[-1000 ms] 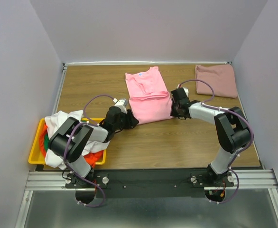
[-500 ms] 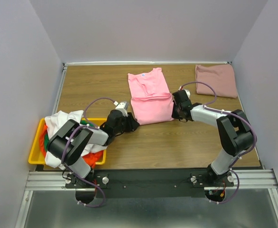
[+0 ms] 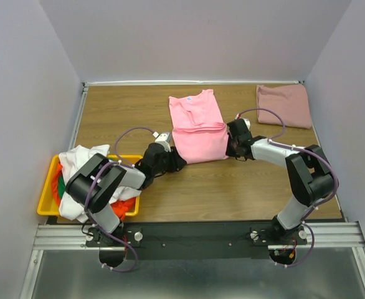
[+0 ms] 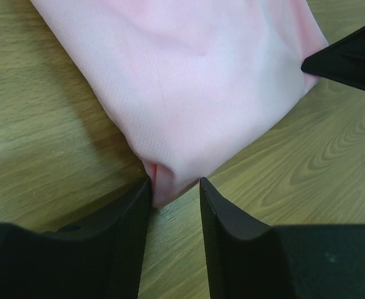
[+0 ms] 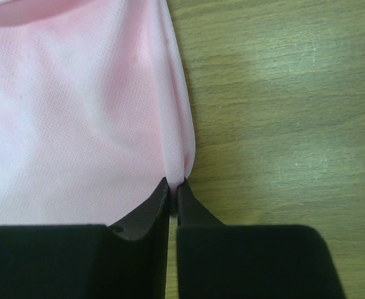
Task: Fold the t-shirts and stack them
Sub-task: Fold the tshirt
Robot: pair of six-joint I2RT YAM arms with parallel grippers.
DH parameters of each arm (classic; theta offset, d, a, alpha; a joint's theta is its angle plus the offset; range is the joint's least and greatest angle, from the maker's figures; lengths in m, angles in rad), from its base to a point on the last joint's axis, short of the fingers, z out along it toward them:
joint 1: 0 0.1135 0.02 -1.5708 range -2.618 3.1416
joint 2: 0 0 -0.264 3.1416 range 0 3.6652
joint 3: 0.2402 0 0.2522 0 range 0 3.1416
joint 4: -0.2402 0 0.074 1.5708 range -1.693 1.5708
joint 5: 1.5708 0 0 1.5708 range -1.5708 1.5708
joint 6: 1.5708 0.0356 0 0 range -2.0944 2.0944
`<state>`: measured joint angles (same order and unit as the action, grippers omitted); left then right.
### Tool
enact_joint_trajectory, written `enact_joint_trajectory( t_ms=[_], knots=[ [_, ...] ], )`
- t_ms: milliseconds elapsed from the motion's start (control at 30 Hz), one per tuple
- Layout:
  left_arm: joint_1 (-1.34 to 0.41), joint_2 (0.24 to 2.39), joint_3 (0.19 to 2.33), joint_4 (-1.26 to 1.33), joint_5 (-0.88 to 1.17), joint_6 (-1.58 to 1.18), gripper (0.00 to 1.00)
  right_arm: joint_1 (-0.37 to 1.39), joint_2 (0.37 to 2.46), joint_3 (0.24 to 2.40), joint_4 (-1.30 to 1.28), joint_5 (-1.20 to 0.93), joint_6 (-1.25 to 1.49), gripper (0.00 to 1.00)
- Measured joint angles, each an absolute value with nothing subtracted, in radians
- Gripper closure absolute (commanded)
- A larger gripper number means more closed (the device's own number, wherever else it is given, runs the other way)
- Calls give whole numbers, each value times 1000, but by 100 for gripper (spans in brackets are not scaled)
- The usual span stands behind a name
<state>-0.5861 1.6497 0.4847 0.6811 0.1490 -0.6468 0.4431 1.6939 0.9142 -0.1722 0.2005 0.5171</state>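
One corner pinched.
My left gripper (image 4: 175,187) is closing on and my right gripper (image 5: 174,190) clamps the bright pink cotton t-shirt (image 3: 198,134), lengthwise up-frame, unreadable neck label (image 3: 187,99) at top.

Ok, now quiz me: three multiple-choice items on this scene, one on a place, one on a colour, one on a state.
1. Where is the rose tee on the table?
A) far right corner
B) near left corner
C) centre

2. What colour is the bin?
A) blue
B) grey
C) yellow

3. The right gripper is:
A) open above bare wood
B) shut on the pink tee
C) holding the bin

Answers:
1 A: it lies folded at the far right corner.
2 C: its rim shows yellow.
3 B: the wrist view shows its jaws pinching the fabric's edge.
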Motion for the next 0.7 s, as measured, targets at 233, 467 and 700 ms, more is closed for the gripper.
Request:
enact_joint_trajectory(
  t_ms=[233, 467, 700],
  knots=[
    [-595, 1705, 508, 709, 147, -654, 100, 443, 1679, 899, -172, 191, 520, 99],
    [-604, 1662, 473, 689, 145, -654, 100, 443, 1592, 847, -193, 157, 519, 100],
    [-617, 1389, 405, 501, 144, -651, 100, 443, 1400, 833, -273, 113, 519, 100]
  ],
)
